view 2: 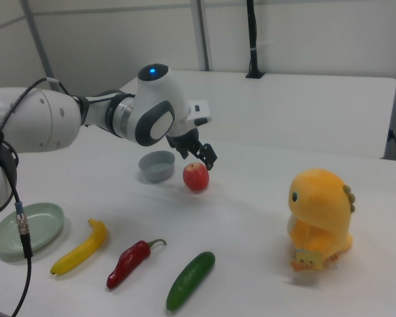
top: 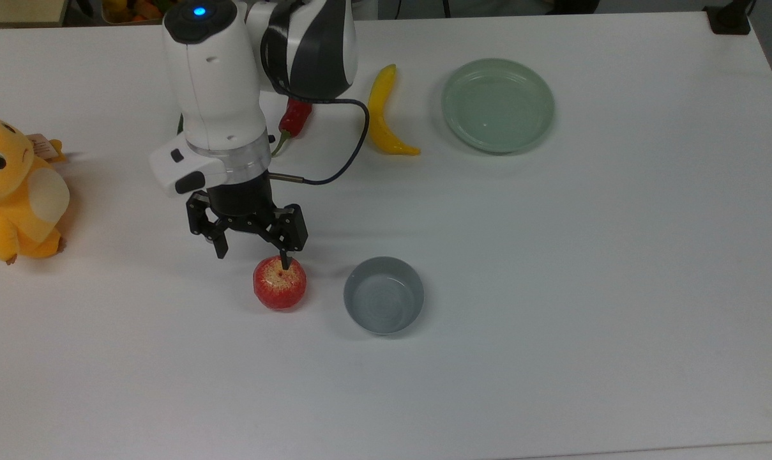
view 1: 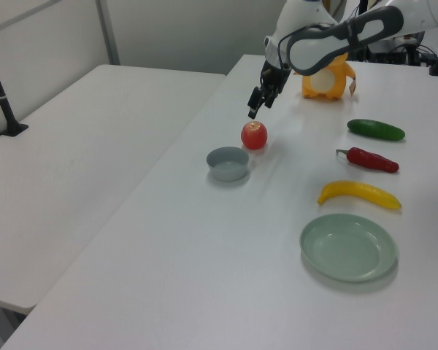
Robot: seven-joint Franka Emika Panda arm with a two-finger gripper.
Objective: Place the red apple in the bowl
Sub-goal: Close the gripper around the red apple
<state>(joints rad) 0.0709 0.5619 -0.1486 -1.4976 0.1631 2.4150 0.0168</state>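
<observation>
The red apple point(top: 280, 282) sits on the white table, just to the top view's left of the grey-blue bowl point(top: 383, 295), which is empty. My gripper point(top: 252, 257) hangs open right above the apple's far-left side in the top view, with one fingertip point(top: 285, 262) over the apple's top edge and nothing between the fingers. In the left view the gripper point(view 1: 254, 109) is a short way above the apple point(view 1: 254, 135), not touching it, and the bowl point(view 1: 228, 163) stands in front. The right view has the gripper point(view 2: 199, 157) over the apple point(view 2: 196, 177), beside the bowl point(view 2: 157, 165).
A yellow plush toy point(top: 15, 191) sits at the top view's left edge. A red chilli point(top: 294, 121), a yellow banana point(top: 382, 115) and a pale green plate point(top: 497, 105) line the far side. A green cucumber point(view 1: 376, 129) lies beyond the chilli in the left view.
</observation>
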